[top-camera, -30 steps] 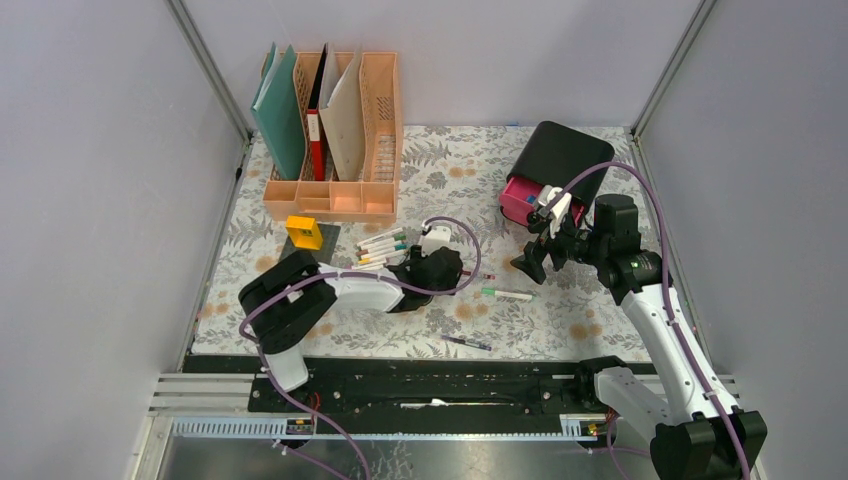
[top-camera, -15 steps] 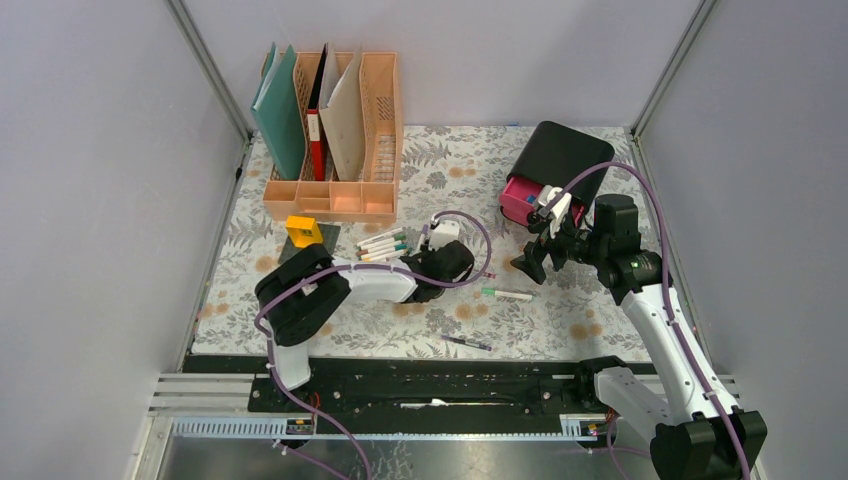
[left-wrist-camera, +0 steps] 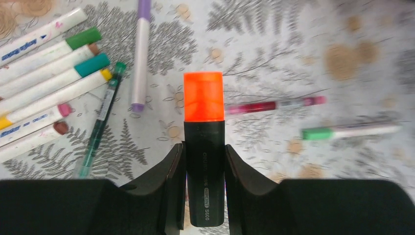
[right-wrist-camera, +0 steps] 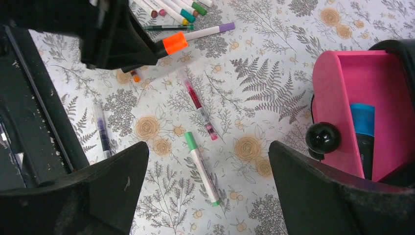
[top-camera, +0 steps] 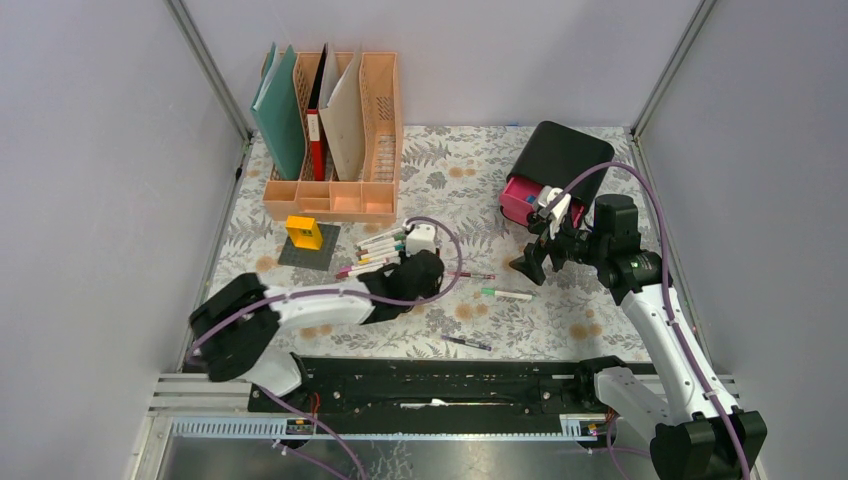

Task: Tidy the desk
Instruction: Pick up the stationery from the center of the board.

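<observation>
Left fingers [left-wrist-camera: 171,186] clamp an orange-capped highlighter [left-wrist-camera: 203,105] over loose pens [left-wrist-camera: 49,93]; right fingers [right-wrist-camera: 112,186] gape in front of the pink drawer. A slick barrel could slip free.

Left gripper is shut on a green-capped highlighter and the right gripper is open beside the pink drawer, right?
No: the highlighter in the left gripper has an orange cap, not green, as the left wrist view shows. The right gripper is open beside the pink drawer.
</observation>
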Tool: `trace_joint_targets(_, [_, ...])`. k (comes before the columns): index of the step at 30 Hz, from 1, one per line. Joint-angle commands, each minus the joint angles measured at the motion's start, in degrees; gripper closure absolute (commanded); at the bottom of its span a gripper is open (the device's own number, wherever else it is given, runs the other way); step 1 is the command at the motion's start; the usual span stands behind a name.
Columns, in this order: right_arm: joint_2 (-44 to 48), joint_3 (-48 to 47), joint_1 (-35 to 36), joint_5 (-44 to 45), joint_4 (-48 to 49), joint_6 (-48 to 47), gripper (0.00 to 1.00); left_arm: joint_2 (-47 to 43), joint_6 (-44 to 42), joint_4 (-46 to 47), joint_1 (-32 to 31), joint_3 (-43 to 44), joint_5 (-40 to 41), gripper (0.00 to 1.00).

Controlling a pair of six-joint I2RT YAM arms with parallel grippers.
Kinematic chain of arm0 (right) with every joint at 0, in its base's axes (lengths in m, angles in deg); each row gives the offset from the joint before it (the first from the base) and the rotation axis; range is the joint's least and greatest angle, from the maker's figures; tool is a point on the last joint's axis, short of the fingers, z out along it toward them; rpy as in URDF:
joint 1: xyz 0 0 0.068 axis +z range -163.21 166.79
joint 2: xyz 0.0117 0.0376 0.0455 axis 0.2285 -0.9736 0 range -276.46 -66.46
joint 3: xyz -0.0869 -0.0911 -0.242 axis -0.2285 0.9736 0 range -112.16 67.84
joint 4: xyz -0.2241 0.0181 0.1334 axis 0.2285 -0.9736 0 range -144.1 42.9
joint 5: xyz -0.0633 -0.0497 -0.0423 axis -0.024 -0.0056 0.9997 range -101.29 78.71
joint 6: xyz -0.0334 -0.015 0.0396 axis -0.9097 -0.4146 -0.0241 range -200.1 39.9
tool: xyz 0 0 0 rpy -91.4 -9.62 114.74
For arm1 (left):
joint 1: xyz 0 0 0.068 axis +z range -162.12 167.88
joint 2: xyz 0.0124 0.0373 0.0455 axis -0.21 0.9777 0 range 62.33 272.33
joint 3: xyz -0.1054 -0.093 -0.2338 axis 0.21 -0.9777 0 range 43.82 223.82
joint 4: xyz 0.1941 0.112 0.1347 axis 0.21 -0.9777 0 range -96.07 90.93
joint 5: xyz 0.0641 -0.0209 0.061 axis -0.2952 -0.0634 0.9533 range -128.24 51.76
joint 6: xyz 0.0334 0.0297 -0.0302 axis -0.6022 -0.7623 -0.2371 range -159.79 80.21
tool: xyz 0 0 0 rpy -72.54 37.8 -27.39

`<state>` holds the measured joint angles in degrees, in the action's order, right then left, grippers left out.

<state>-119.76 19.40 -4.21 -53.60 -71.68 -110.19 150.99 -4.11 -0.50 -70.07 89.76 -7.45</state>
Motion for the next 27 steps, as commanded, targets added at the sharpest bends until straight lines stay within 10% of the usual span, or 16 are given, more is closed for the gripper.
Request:
trace_joint_targets(1, [0.3, -1.0, -0.2, -3.7, 0.3, 0.4, 0.0, -9.7, 0.9, 14.2, -0.2, -7.1, -5.3, 1.0])
trace_joint_targets(13, [-1.5, -0.5, -0.1, -16.5, 1.2, 4.3, 0.0, -25.9, 13.2, 44.1, -0.3, -25.1, -12.6, 1.0])
trace_joint_targets(27, [-3.3, 5.3, 4.3, -19.5, 17.4, 21.6, 0.0, -14.8, 24.3, 67.0, -3.7, -23.4, -9.2, 1.0])
